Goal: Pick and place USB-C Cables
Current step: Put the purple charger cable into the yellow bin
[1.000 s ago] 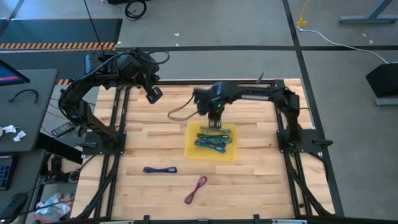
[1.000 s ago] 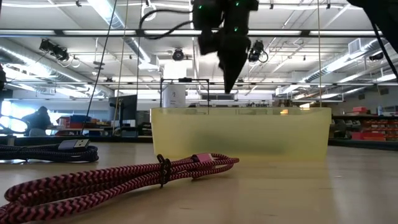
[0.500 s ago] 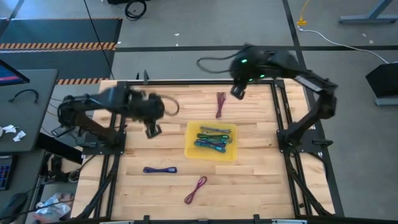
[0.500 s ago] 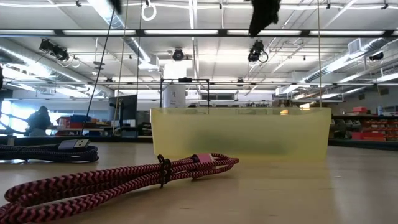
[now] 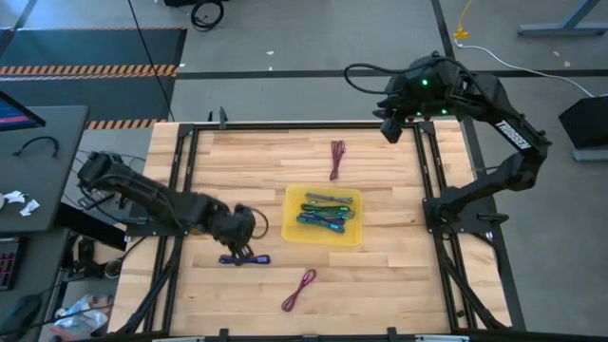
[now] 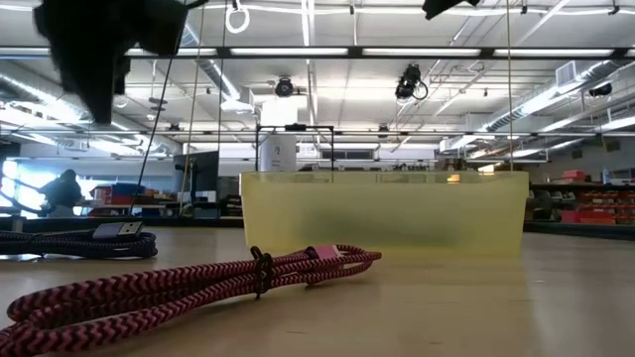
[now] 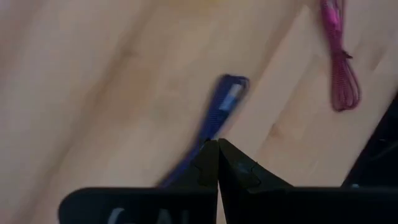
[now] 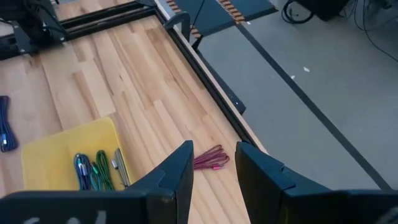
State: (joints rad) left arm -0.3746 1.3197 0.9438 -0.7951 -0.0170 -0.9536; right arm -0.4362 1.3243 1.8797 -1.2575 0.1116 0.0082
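Left claw (image 5: 245, 249), fingers pressed together and empty, hangs directly over the blue USB-C cable (image 5: 245, 259) on the bench (image 5: 380, 275), positioned for pickup. Right claw (image 5: 389, 130), parted and empty, waits at the far-right corner, clear of the yellow tray (image 5: 293, 228).

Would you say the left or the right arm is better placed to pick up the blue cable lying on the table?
Left: the left gripper sits right over the blue cable, while the right gripper is off beyond the table's far edge.
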